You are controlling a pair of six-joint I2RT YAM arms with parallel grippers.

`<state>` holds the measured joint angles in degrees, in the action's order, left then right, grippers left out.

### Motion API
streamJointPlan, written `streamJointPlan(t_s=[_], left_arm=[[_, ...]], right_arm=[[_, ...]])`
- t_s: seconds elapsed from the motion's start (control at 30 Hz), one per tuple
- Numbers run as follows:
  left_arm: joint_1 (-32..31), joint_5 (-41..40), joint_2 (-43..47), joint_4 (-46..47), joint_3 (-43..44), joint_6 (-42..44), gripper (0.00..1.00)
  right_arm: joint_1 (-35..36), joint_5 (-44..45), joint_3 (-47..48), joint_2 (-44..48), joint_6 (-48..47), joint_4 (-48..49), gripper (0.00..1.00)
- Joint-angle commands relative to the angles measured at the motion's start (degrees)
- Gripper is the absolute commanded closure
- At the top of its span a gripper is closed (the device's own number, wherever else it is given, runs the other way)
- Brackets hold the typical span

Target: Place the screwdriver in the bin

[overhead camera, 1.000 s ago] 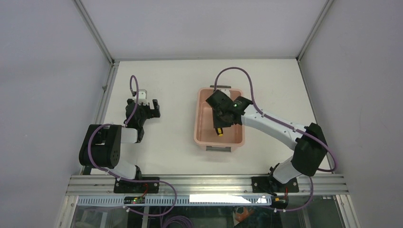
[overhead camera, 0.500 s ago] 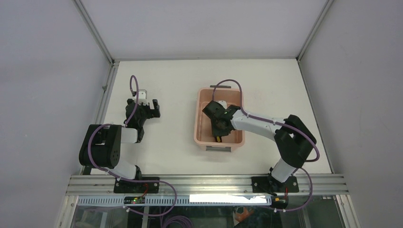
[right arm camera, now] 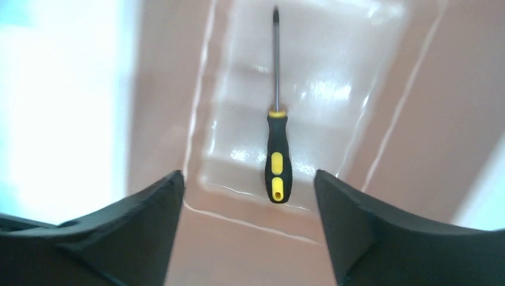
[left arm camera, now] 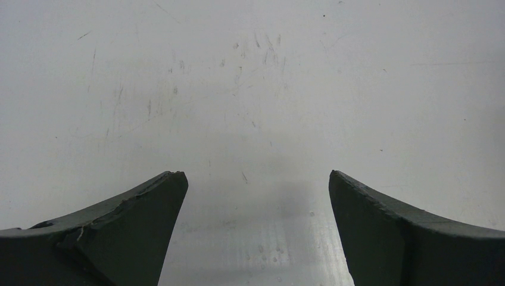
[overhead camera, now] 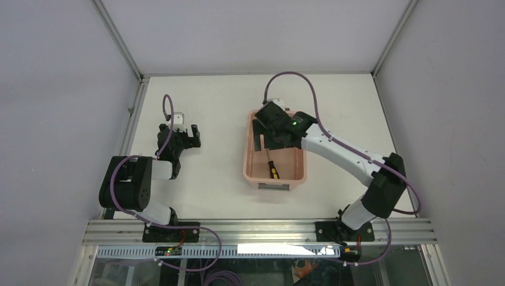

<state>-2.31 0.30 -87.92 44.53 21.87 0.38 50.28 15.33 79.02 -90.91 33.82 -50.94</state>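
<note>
The screwdriver, black and yellow handled with a thin metal shaft, lies flat on the floor of the salmon-pink bin. Nothing touches it. My right gripper hovers open over the far half of the bin, above the tool and apart from it. In the right wrist view the screwdriver lies lengthwise ahead of the open right gripper, on the glossy floor of the bin. My left gripper stands open over bare table at the left, and in its wrist view the left gripper holds nothing.
A small white block sits on the left wrist by its purple cable. The bin has a dark grey handle at its near end. White enclosure walls and a metal frame border the table.
My right gripper has opened and let go of the screwdriver, which now lies on the bin floor. The gripper has lifted and drawn back toward the far end of the bin. The left arm has not moved.
</note>
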Motion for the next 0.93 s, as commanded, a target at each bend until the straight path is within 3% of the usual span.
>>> streamJointPlan(t_s=[0.0,0.07,0.2,0.4,0.5,0.9], left_arm=[[-0.5,0.3,1.6,1.5,0.1,-0.9,0.01],[-0.5,0.2,1.5,1.5,0.1,-0.9,0.01],[-0.4,0.3,1.5,1.5,0.1,-0.9,0.01],[-0.4,0.2,1.6,1.5,0.1,-0.9,0.01],[-0.4,0.3,1.5,1.5,0.1,-0.9,0.01],[-0.4,0.2,1.6,1.5,0.1,-0.9,0.01]], right_arm=[[-3.3,7.8,10.6,5.8,-8.8,-7.0,0.07],[-8.1,8.3,12.7,6.7,-11.8,-7.8,0.01],[-20.8,9.1,12.2,9.0,-16.7,-8.4,0.01],[-43.0,2.3,6.7,13.6,-20.8,-6.0,0.01],[-49.4,1.4,5.2,14.3,-21.3,-5.1,0.01],[-51.9,5.8,3.5,15.0,-20.4,-3.9,0.01]])
